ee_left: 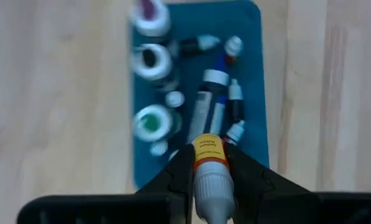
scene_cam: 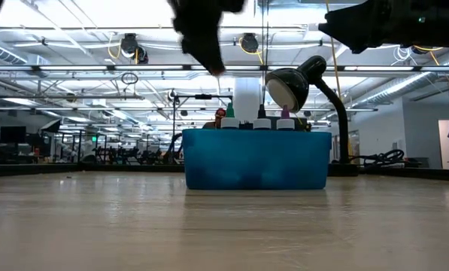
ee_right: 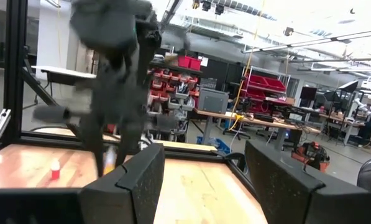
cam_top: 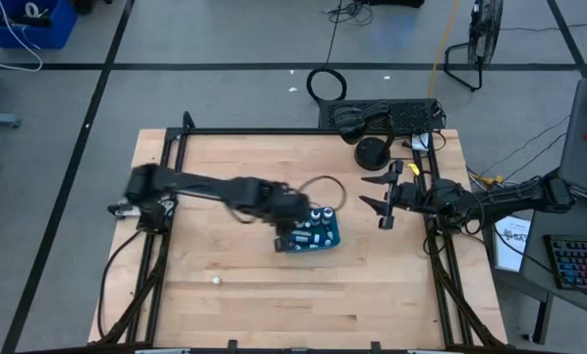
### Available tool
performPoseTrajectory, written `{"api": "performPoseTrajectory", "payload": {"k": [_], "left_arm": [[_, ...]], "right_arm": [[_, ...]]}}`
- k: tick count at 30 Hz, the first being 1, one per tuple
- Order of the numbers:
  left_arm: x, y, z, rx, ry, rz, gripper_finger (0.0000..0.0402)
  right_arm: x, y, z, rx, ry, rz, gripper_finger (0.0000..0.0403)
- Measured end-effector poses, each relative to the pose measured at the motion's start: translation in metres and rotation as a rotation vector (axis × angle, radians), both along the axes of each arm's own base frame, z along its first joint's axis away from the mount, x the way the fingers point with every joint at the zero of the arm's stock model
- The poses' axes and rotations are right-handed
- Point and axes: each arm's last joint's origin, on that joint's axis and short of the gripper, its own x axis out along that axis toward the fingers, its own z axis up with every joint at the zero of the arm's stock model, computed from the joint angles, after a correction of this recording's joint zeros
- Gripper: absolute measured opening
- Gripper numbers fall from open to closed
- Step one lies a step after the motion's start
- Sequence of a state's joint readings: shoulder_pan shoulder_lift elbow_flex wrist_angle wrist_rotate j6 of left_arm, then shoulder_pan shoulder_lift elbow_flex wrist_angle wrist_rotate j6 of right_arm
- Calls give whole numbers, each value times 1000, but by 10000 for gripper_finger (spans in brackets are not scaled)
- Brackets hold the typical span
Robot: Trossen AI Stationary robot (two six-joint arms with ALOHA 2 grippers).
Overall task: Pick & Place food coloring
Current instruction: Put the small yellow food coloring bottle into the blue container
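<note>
A teal box point(cam_top: 313, 239) is located near the middle of the wooden table point(cam_top: 224, 295). The left gripper point(ee_left: 209, 163) is positioned directly above the box's open top and is clenched on one small food coloring bottle point(ee_left: 211, 177), which bears a yellow label and a pale body. Most of the remaining small bottles point(ee_left: 233, 99) are seen lying and standing inside the box, beside white-capped jars point(ee_left: 151, 59). The right gripper point(cam_top: 383, 193) is held well apart from the box, toward the table's right edge, its fingers spread and empty.
</note>
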State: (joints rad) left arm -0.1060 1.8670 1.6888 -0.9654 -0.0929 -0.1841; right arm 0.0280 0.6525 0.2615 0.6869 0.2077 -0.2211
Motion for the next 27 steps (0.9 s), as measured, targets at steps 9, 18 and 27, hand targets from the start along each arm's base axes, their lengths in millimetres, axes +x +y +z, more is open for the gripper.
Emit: {"api": "performPoseTrajectory", "payload": {"k": [9, 18, 27], "left_arm": [[44, -2, -62, 10, 158, -123, 65], [52, -3, -108, -56, 279, -110, 65], [55, -3, -117, -55, 287, -95, 64]], "right_arm": [[0, 0, -2, -1, 18, 0, 212], [1, 0, -2, -3, 27, 0, 212], [1, 0, -2, -3, 26, 0, 212]]}}
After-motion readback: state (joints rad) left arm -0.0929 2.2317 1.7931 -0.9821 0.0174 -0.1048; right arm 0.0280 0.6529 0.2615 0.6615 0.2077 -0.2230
